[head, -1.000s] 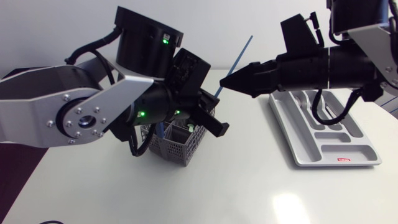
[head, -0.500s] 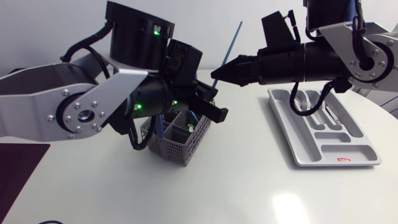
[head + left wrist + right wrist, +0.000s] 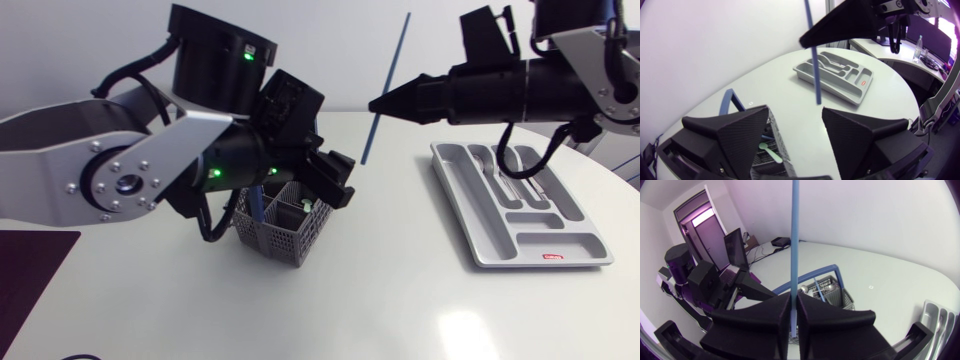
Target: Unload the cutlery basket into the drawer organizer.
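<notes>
Two robot arms work over a white table (image 3: pixel 400 300). Nearest, just left of the frame's centre in the overhead view, stands a grey mesh cutlery basket (image 3: pixel 285 228) with a blue handle. The left arm (image 3: pixel 120 170) enters from the left edge and bends over the basket. Its left gripper (image 3: pixel 332 188) hangs well above the basket's rim with the fingers spread wide and nothing between them. From that arm's own camera, the left gripper (image 3: pixel 795 125) shows its two broad wedges well apart. The basket (image 3: pixel 772 127) lies beneath them, and a pale green utensil (image 3: pixel 768 148) rests inside it.

Farther back, at upper centre of the overhead view, the right gripper (image 3: pixel 385 103) is clamped on a thin blue rod (image 3: pixel 397 55). The rod is tilted, its lower end in the air above and to the right of the basket, clear of it. In the right arm's camera, the right gripper (image 3: pixel 794 299) pinches the rod (image 3: pixel 795 230) from both sides, with the basket (image 3: pixel 835 289) on the table ahead of it.

At the right of the overhead view, well apart from the basket, lies the grey drawer organizer (image 3: pixel 560 238). Silver cutlery (image 3: pixel 492 160), spoons among it, rests in its far compartments. The left arm's camera sees the organizer (image 3: pixel 840 82) beyond the rod (image 3: pixel 812 65).
</notes>
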You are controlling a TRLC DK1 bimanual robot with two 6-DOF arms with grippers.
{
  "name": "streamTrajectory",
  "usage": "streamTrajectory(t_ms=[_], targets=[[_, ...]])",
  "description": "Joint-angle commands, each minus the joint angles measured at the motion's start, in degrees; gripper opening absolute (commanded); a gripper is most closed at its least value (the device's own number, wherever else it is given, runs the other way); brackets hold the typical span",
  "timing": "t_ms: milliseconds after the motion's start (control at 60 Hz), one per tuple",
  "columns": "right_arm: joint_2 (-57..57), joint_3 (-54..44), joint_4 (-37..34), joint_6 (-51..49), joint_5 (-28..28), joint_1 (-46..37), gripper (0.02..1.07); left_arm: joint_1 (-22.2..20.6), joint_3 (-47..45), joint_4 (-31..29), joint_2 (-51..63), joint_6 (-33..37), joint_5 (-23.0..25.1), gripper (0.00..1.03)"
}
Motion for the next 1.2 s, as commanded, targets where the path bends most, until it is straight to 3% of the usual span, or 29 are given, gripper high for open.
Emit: streamTrajectory(t_ms=[0,217,367,467,667,867,967,1183], targets=[[-1.49,-0.69,-2.32,-2.13,-0.79,-4.14,0.07,2.3,-2.21,-0.85,-3.79,3.91,-1.61,0.91],[3.87,0.72,-11.99,-14.26,0.53,-18.65,0.07,12.32,-4.49,-4.1,-9.15,9.01,-1.69,0.92],[10.64,0.54,-13.92,-21.65,8.08,-24.09,0.07,16.1,-7.04,-5.6,-10.29,12.0,-1.61,0.92],[15.83,1.33,-14.36,-24.11,11.78,-27.08,0.07,15.66,-9.59,-5.6,-10.99,14.46,-1.61,0.92],[21.63,1.77,-14.53,-26.48,18.02,-29.19,0.08,9.68,-14.51,-5.16,-13.01,20.87,-4.59,0.92],[26.46,2.56,-14.53,-26.83,22.06,-29.81,0.08,8.89,-16.09,-5.07,-14.16,22.46,-6.35,0.92],[29.54,3.18,-14.53,-26.92,23.29,-30.86,0.09,8.8,-17.06,-5.07,-15.3,24.3,-7.23,0.92],[33.75,3.71,-14.53,-27.89,23.73,-32.44,0.12,3.88,-19.08,-3.57,-15.92,32.48,-11.98,0.92]])
